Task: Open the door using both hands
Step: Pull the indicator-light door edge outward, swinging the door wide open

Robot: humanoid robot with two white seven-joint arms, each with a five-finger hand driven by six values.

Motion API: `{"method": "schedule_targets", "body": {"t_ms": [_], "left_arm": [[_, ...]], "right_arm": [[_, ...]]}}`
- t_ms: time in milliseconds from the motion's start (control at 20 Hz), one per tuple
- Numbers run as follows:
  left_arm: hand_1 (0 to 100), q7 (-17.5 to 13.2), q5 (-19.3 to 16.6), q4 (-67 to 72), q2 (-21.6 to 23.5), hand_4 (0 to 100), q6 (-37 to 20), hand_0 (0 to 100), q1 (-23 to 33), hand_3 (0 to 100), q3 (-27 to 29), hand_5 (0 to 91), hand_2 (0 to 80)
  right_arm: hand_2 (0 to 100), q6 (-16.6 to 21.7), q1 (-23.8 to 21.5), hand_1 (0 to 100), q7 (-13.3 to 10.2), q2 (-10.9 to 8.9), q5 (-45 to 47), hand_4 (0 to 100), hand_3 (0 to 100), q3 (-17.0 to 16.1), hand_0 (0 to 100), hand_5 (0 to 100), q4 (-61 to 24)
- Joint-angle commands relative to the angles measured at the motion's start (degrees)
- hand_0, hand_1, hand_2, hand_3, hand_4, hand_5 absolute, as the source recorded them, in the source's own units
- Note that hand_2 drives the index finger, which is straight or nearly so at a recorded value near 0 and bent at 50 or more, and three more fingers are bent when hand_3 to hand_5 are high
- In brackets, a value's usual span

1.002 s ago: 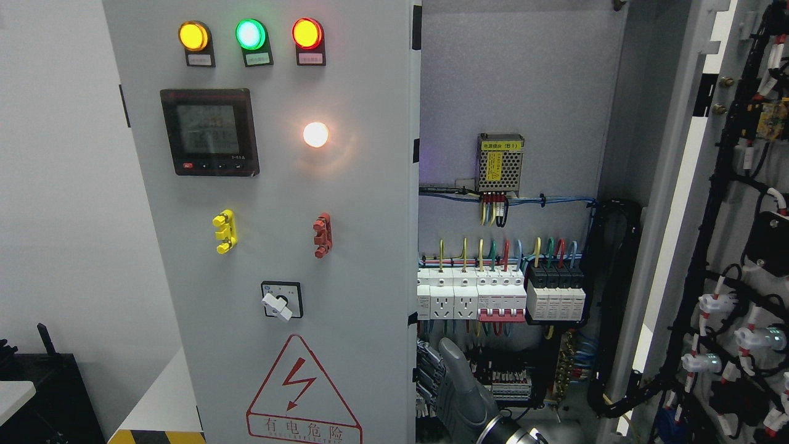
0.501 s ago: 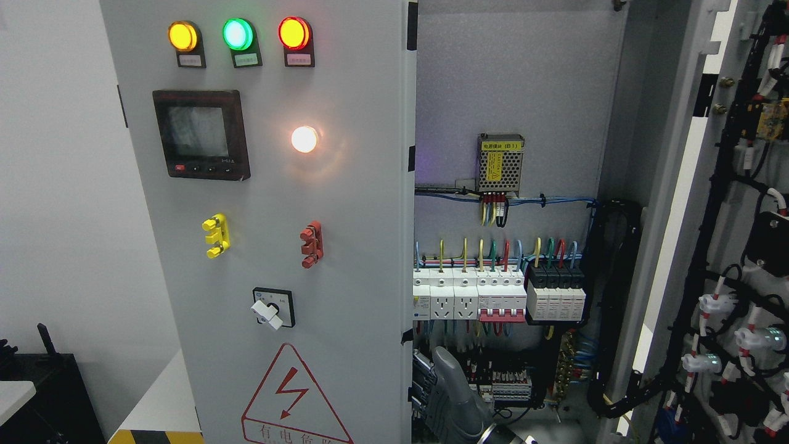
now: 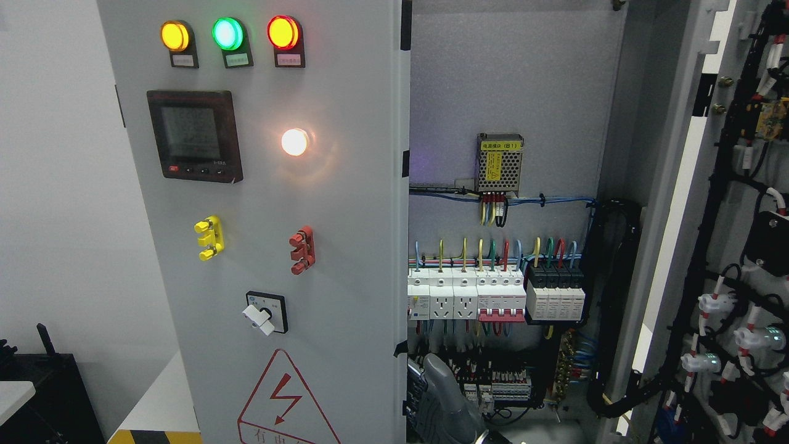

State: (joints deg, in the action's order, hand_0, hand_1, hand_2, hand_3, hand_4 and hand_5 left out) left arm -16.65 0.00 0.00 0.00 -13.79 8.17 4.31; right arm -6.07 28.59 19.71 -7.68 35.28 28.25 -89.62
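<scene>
Hand (image 3: 441, 394) at six o'clock presses behind the left door (image 3: 345, 246); finger state I cannot tell. Risk: it slips inward, snagging the wiring (image 3: 493, 382).

- The single head view looks straight and level at a tall grey metal electrical cabinet (image 3: 511, 92), close enough that its edges run out of frame.
- A grey robot hand (image 3: 441, 398) enters at the bottom edge; the grey left door panel with indicator lamps (image 3: 345, 246) fills the frame to its left.
- The open wired right door (image 3: 739, 246) stands far to the hand's right.
</scene>
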Motion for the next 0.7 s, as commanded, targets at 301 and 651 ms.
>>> {"method": "schedule_targets", "body": {"t_ms": [301,651], "left_arm": [[0,0.0,-1.8,0.0,-1.9,3,0.0,0,0.0,0,0.0,0.0,0.0],[0,0.0,-1.8,0.0,-1.9,3,0.0,0,0.0,0,0.0,0.0,0.0]], "right_arm": [[0,0.0,-0.6,0,1.4,0.13,0.1,0,0,4.2,0,0,-5.1],[0,0.0,-1.0,0,1.5,0.74,0.2,0,0,5.6,0,0,-5.6]]}}
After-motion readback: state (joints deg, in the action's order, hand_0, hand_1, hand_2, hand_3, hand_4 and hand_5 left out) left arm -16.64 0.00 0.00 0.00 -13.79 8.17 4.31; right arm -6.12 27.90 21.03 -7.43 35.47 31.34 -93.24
